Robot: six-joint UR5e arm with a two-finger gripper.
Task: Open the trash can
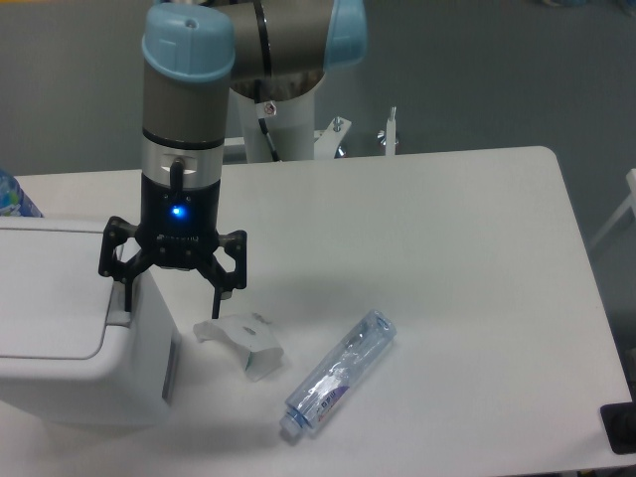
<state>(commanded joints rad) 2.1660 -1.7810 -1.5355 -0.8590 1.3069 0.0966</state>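
Observation:
The trash can (70, 328) is a large white boxy bin at the left edge of the table, its flat lid down. Its grey push tab (119, 308) lies at the lid's right edge. My gripper (169, 303) hangs open over the bin's right side. Its left finger (123, 296) comes down onto the tab, and its right finger (215, 298) hangs past the bin's side above the table. Nothing is held between the fingers.
A piece of white crumpled plastic (240, 344) lies on the table just right of the bin. A clear crushed bottle (338, 373) lies diagonally further right. The table's right edge (586, 298) drops off to the floor. A blue object (12, 196) peeks in at far left.

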